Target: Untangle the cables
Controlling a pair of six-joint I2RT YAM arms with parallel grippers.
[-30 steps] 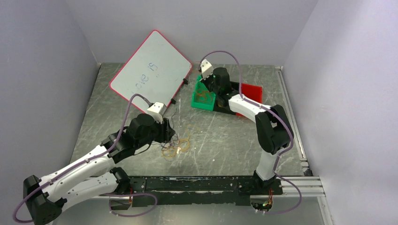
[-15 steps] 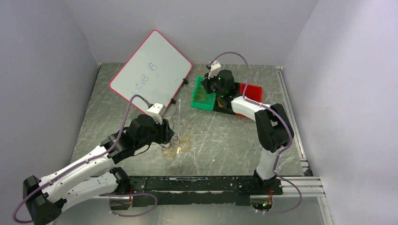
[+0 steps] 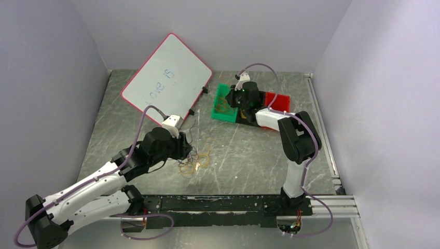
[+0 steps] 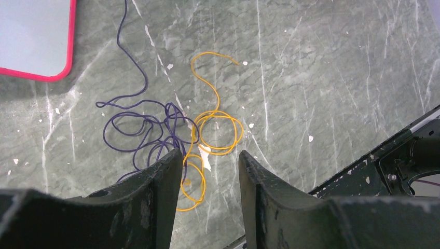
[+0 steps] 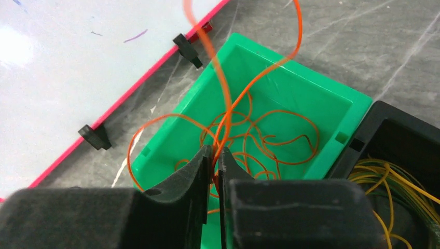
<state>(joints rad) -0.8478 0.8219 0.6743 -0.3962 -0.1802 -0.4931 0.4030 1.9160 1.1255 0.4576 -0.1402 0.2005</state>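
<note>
Pinching one orange cable (image 5: 224, 104) between them, the right fingers (image 5: 181, 181) sit nearly together over a green bin (image 5: 311, 98) that stands toward the far edge of the table (image 3: 249, 150), right of its middle. The held strand rises in a loop above the bin, and more orange cables (image 5: 270, 140) lie coiled on the bin's floor. Touching the green bin's right side is a black bin (image 5: 394, 135) holding yellow cables (image 5: 384, 171), and a red-edged whiteboard (image 5: 62, 62) lies just beside it on the left. Nearer the table's near edge, left of centre, the left fingers (image 4: 161, 197) stand apart and hold nothing above a loose tangle: a purple cable (image 4: 155, 120) in several loops, crossing a yellow cable (image 4: 219, 113) whose ring lies flat on the table.
</note>
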